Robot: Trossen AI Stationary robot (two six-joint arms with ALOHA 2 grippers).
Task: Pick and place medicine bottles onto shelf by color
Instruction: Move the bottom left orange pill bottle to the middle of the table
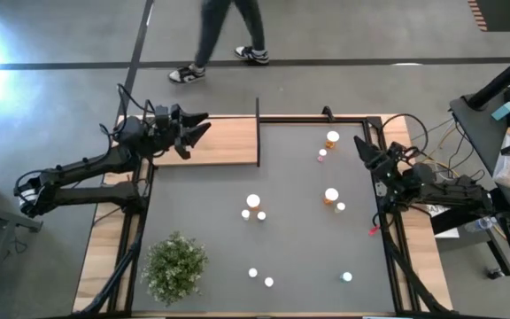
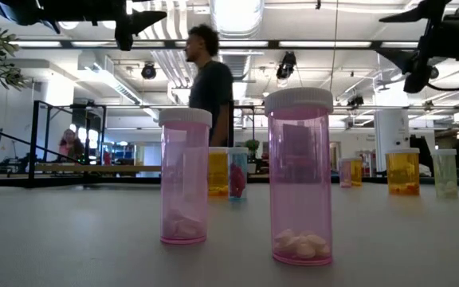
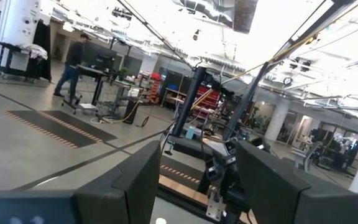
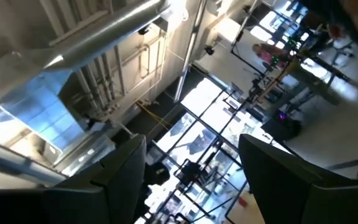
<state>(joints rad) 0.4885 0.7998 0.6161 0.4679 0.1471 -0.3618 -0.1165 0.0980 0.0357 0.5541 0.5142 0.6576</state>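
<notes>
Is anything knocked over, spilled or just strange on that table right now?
Nothing is tipped or spilled: the bottles stand upright, scattered across the table. The oddities are mild: the wooden shelf holds no bottles yet, a bushy plant sits among them, and both claws, left and right, hang open and empty.

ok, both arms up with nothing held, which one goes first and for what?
Probably the right pincer: lower it toward the orange bottle at the table's far edge, the closest one to it. Both pincers are open and empty, the wooden shelf holds no bottles, and the left pincer hovers over that shelf, far from any bottle.
</notes>
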